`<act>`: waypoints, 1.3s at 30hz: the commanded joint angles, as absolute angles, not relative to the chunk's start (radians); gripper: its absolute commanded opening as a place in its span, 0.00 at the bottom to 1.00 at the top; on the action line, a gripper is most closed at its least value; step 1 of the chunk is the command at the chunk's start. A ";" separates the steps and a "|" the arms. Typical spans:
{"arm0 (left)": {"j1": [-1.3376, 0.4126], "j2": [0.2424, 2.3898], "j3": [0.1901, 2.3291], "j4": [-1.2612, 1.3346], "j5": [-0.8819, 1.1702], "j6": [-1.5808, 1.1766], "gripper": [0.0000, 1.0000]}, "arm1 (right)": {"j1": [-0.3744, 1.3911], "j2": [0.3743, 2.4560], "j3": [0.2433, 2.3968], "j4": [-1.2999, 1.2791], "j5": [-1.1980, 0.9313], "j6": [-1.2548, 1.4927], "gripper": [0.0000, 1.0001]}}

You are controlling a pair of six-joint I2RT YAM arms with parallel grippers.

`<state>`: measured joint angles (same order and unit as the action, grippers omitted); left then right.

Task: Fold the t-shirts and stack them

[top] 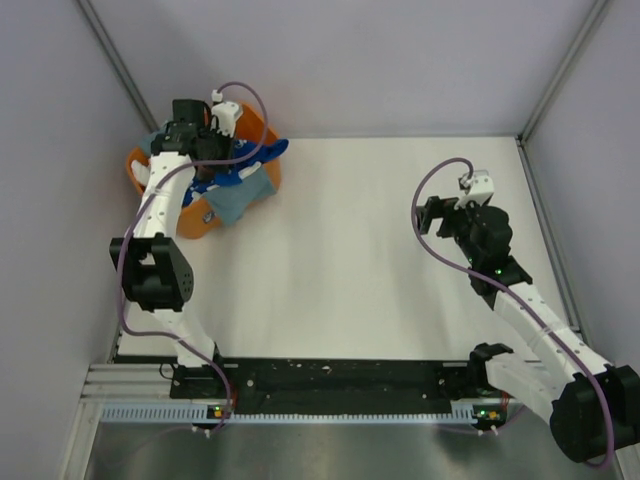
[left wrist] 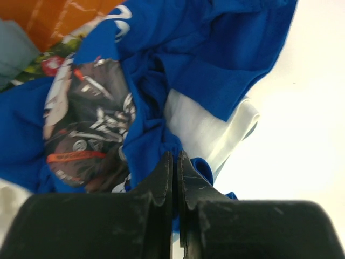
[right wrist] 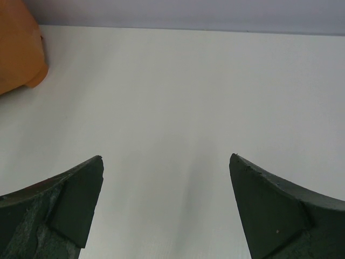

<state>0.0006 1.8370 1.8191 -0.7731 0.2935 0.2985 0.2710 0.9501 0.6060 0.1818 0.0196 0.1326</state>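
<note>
Left fingers (left wrist: 174,157) are together, tips buried in a bunched fold of the blue shirt (left wrist: 215,48). You appear to have a thin pinch of it, though the cloth between the pads is hard to make out.

The shirt sits crumpled in the tub (top: 262,128) at the far left of the worktop (top: 370,260), with no clear long axis. Its dark graphic faces up, left of the fingers. A loose blue flap runs ahead and to the right, towards the worktop.

The white shirt (left wrist: 200,129) lies directly under it, just right of the tips. The grey-blue shirt (top: 240,203) hangs at the tub's near rim. The floral shirt (left wrist: 46,63) peeks out at the wrist view's far left.

Right fingers (right wrist: 166,159) are wide apart and hold nothing, over the worktop and well apart from the tub.

Your left arm is the one on the pile. Room to spread lies to its right, so I'd lift first, then draw that way, or the white shirt may drag along. Your right arm must cross over to take a second corner.
</note>
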 commanded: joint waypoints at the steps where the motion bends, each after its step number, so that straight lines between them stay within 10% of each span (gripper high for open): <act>1: 0.005 1.697 1.885 -0.690 0.184 0.327 0.00 | 0.276 0.933 0.655 0.189 -0.020 0.126 0.97; 9: 0.005 1.504 1.974 -0.595 0.169 0.367 0.00 | 0.450 0.995 0.776 0.339 -0.271 -0.095 0.98; 32: 0.005 1.365 2.039 -0.703 0.581 0.273 0.00 | 0.853 2.117 2.068 0.417 -0.585 -0.014 0.98; 36: 0.005 1.358 2.033 -0.701 0.603 0.265 0.00 | 0.856 2.141 2.131 0.318 -0.543 0.018 0.43; 38: 0.005 1.350 2.028 -0.703 0.594 0.271 0.00 | 0.857 2.097 2.097 0.284 -0.502 0.006 0.00; 39: 0.005 1.350 2.025 -0.704 0.595 0.275 0.00 | 0.854 2.070 2.070 0.278 -0.476 0.006 0.00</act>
<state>0.0036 1.3830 2.0319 -0.7528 0.5640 0.2844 0.8536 2.1536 2.0586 0.3271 -0.5526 -0.0078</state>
